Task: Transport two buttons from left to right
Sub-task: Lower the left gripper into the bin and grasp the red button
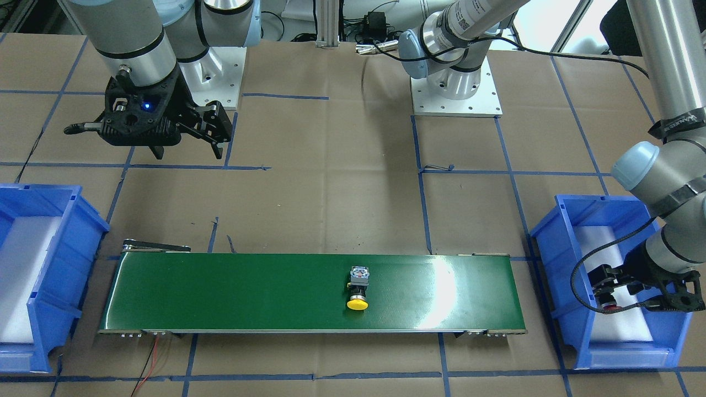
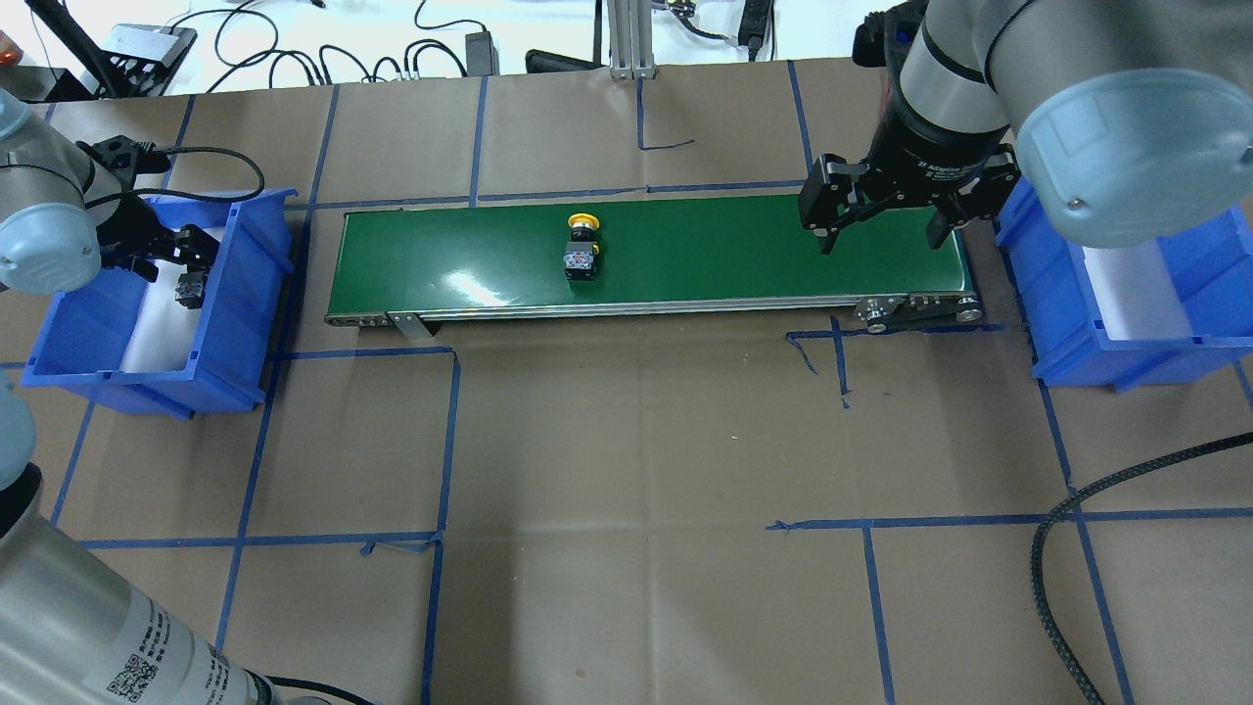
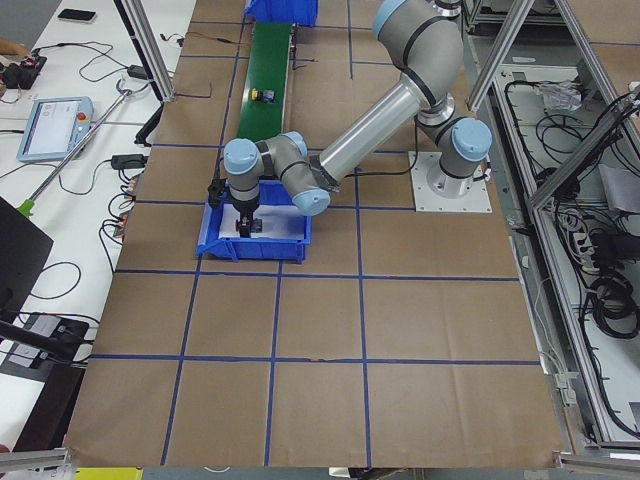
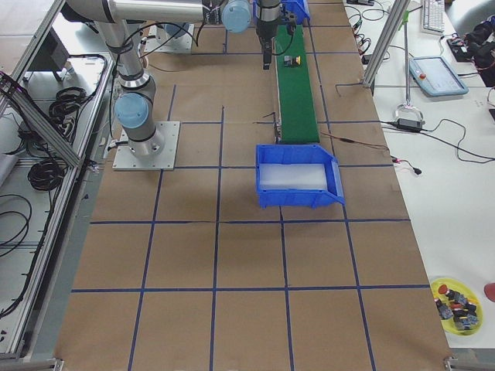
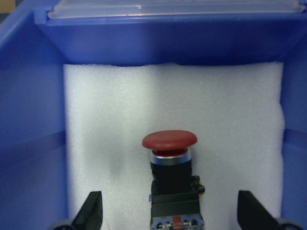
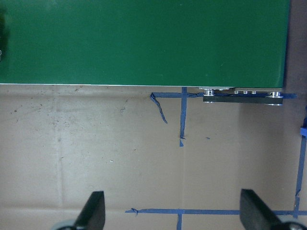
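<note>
Red-capped button (image 5: pixel 171 184) was found lying on white foam (image 5: pixel 115 120) squarely between the wide-parted, empty jaws of the left gripper (image 5: pixel 171 212), long axis crossing their closing line, while the yellow button (image 1: pixel 357 288) lay on the belt (image 1: pixel 237 289), well apart from the open, empty jaws of the right gripper (image 2: pixel 879 233).

The front-facing camera looks steeply down from across the table (image 1: pixel 331 193), and the overhead one looks forward and down from the opposite side. Both take in the whole green belt (image 1: pixel 248 292) with the yellow button (image 1: pixel 357 302) on it, the left bin (image 1: pixel 557 259) and the right bin (image 1: pixel 91 218). Two side cameras sit high at the table's ends, looking along the belt from afar, while the left wrist camera peers close into the left bin and the right one looks straight down on the belt's end.
</note>
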